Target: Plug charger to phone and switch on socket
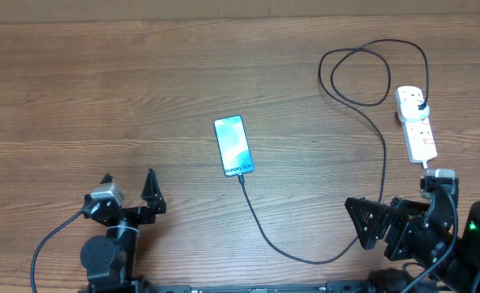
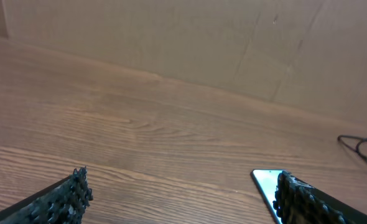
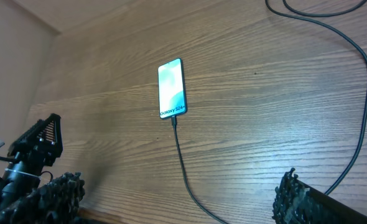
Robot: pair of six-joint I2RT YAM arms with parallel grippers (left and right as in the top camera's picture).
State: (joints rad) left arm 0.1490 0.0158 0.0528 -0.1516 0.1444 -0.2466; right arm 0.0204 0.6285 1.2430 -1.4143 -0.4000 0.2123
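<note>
You had a wood-grain brown tabletop [image 1: 102, 81] before you, its planks running left to right. Along its far edge stood a plain beige board wall [image 2: 233, 43] with faint seams in it.

The slim rectangular phone with the light blue-cyan screen [image 1: 233, 146] lay flat near the middle of the table, screen up, its lettered end towards the arms. The long thin black charger cable [image 1: 384, 163] met the phone at that near edge. From there it ran towards you, bent right in a wide curve, climbed past the right arm and made loose loops at the far right. Its black plug [image 1: 420, 104] sat in the far end of the white oblong power strip with reddish markings [image 1: 416, 122], which lay at the right edge, well apart from the phone. You could not tell from these views whether its switch was on, or whether the connector was fully seated in the phone.

Your left gripper [image 1: 128, 176] sat low at the near left, fingers spread wide with nothing between them, the phone off to its right. Your right gripper [image 3: 183, 177] was at the near right, also spread wide and empty, with the cable passing on the table below it.
</note>
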